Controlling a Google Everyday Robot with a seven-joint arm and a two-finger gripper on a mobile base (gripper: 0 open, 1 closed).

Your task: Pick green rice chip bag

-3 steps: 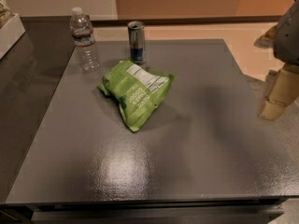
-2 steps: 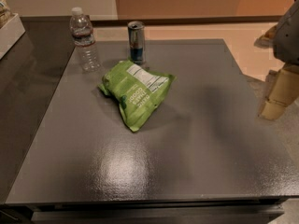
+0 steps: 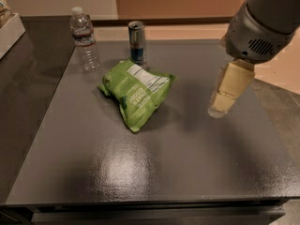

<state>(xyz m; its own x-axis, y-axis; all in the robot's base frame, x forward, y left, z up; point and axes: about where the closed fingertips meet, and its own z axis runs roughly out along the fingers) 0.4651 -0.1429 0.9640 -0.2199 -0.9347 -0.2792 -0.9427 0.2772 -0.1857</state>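
The green rice chip bag (image 3: 137,92) lies flat on the dark grey table (image 3: 154,158), left of centre, with its white nutrition label facing up. It is crinkly and bright lime green. My gripper (image 3: 228,91) hangs from the grey arm at the right, above the table and well to the right of the bag. It holds nothing.
A clear plastic water bottle (image 3: 84,39) stands at the back left. A blue and silver can (image 3: 137,42) stands just behind the bag. A white box edge (image 3: 9,29) shows at the far left. The table's right edge runs close under the arm.
The arm and gripper have moved left, in over the table and closer to the bag. The bag, bottle and can have not moved.
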